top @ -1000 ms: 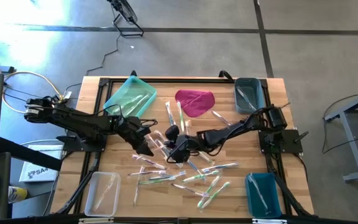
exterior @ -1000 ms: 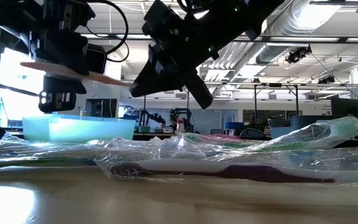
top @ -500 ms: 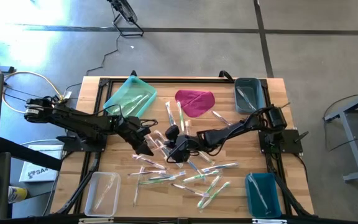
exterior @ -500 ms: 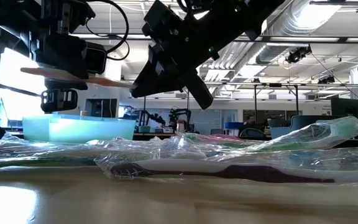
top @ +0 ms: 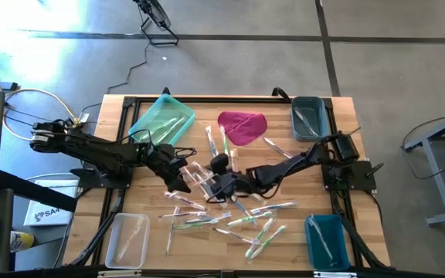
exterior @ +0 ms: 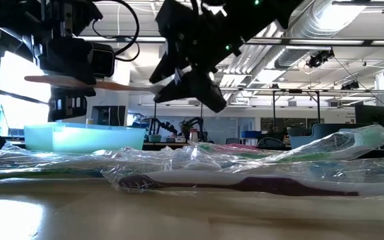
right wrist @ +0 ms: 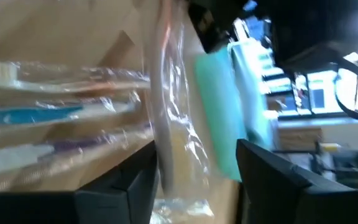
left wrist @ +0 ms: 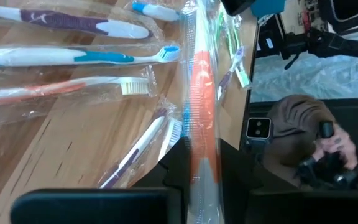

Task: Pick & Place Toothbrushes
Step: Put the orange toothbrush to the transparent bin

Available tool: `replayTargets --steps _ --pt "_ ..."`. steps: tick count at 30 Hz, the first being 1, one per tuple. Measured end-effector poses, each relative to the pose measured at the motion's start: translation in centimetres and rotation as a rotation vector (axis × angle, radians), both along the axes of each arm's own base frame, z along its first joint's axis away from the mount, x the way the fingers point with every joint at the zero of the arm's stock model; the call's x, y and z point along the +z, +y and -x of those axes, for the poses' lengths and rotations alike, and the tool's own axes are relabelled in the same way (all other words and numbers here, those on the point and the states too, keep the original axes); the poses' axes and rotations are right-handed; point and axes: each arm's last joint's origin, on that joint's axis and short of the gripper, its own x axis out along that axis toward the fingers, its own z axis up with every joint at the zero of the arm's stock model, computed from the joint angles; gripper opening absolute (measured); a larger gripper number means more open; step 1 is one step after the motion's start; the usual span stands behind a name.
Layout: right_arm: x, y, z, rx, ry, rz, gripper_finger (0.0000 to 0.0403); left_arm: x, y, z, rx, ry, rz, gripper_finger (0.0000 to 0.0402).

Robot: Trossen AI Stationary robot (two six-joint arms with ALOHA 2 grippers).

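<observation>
Orange plastic, sheathed in a crinkled clear wrapper, runs between the dark fingers of the left claw: a slim toothbrush pinched crosswise, lifted off the worktop. In the low view it shows as a thin flat bar sticking out on both sides of the claw, level with the boards below.

Just beside it, the right claw hangs over the middle of the pile with its fingers spread apart; the far end of the same wrapper lies between them, and I cannot tell whether they touch it.

Below and around both claws, the other toothbrushes lie scattered flat across the pale wooden planks, each a narrow stick in glossy film, with handles in blue, white, purple and green. In the left wrist view, several lie side by side, bristle heads pointing the same way.

A crumpled magenta cloth sits near the far edge. Four rectangular bins occupy the corners: a translucent mint tray at far left, a grey-blue bin at far right, a clear tub at near left, and a teal tub at near right, the mint tray with a few brushes in it, the others with about one each.
</observation>
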Motion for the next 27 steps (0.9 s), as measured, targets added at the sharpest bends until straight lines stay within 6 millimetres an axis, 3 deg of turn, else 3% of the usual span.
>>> replayTargets --steps 5,13,27 --pt "1.3 0.5 1.3 -0.093 0.015 -0.002 0.0204 0.0 0.0 0.0 -0.009 -0.011 -0.013 0.0045" --pt "2.8 -0.4 4.2 -0.275 0.077 -0.151 0.0156 0.0 0.0 0.0 -0.022 -0.011 -0.021 0.0045" --pt "1.5 -2.1 8.2 -0.676 0.221 -0.296 0.0057 0.1 0.2 -0.2 0.002 -0.066 -0.113 0.0053"
